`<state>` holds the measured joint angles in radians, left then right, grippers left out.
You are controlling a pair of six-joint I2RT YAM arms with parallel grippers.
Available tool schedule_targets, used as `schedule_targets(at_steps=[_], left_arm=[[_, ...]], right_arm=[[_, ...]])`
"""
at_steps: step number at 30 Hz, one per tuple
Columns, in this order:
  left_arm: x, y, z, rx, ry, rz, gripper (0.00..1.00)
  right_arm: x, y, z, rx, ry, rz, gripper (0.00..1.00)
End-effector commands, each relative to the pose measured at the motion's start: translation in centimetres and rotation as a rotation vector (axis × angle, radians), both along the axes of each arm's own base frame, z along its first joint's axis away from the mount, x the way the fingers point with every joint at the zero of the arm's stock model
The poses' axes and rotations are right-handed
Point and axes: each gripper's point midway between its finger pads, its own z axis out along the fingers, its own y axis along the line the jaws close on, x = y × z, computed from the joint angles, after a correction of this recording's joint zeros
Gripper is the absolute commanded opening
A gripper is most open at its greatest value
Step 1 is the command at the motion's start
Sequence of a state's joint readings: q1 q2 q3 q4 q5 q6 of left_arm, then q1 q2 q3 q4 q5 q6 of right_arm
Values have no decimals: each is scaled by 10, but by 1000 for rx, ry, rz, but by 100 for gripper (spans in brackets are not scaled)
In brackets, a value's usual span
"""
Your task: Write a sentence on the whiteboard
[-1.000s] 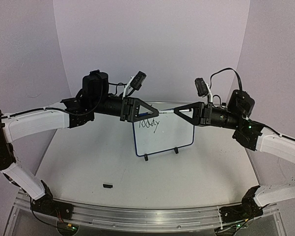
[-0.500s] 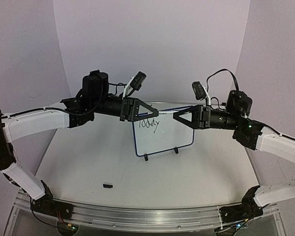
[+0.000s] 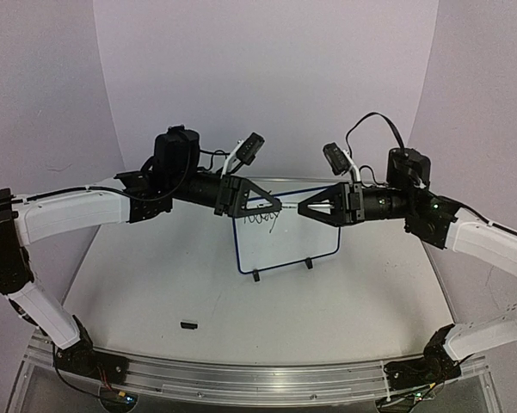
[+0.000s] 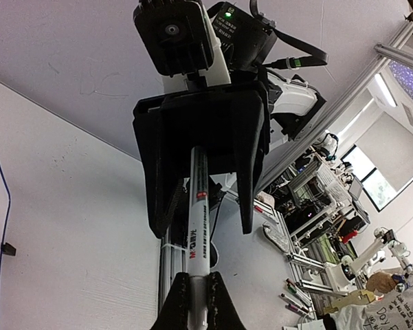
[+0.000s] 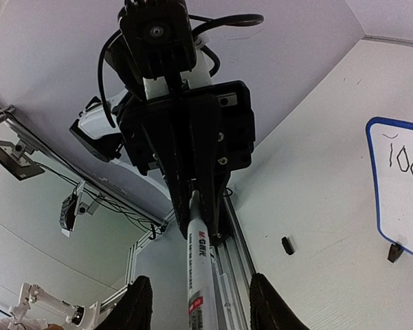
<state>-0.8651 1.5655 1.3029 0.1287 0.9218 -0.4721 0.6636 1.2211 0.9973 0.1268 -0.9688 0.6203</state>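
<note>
The whiteboard [image 3: 288,245] stands upright on two black feet at mid-table, with one handwritten black word of the sentence [image 3: 260,217] at its top left. In front of it, above the table, my two grippers meet tip to tip. My left gripper [image 3: 277,206] is shut on one end of a white-and-black marker pen [image 4: 198,234]. My right gripper [image 3: 302,209] is open. In the right wrist view its fingers [image 5: 139,306] stand apart on either side of the pen [image 5: 199,275] without touching it. That view also shows the whiteboard [image 5: 392,206] and the sentence [image 5: 405,161].
A small black pen cap [image 3: 188,325] lies on the table near the front left, also in the right wrist view as the cap [image 5: 286,245]. Purple walls close the back and sides. An aluminium rail [image 3: 258,379] runs along the near edge.
The pen has passed from my right gripper to my left: the left jaws shut on it, the right jaws opened off it and moved slightly to the left.
</note>
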Motion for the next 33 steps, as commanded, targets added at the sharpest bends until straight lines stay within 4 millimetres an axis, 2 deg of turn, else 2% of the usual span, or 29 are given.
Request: schedule_targets(at_steps=[1,7,24,29,30,31,33], left_arm=[[-6,-3,18,-35,-31,-24,0],[-5,-6,13,-27,-29,-23,0],[-2,-10,11,-14,-29,-11,0],[-2,-9,11,-13,-32,-10,0],[-1,-9,12,-13,-36,-5,1],[-1,-8,11,-7,-36,0,6],[1,-6,12,8,-48,21,30]], right_arm=[[-2,4,19,27,-52,35,42],[-1,10,19,26,-53,45,37],[-5,14,14,20,-44,78,16],[-5,14,13,18,-43,80,0],[-4,14,12,16,-44,69,0],[-2,14,11,12,-46,55,0],[6,12,8,-1,-54,0,0]])
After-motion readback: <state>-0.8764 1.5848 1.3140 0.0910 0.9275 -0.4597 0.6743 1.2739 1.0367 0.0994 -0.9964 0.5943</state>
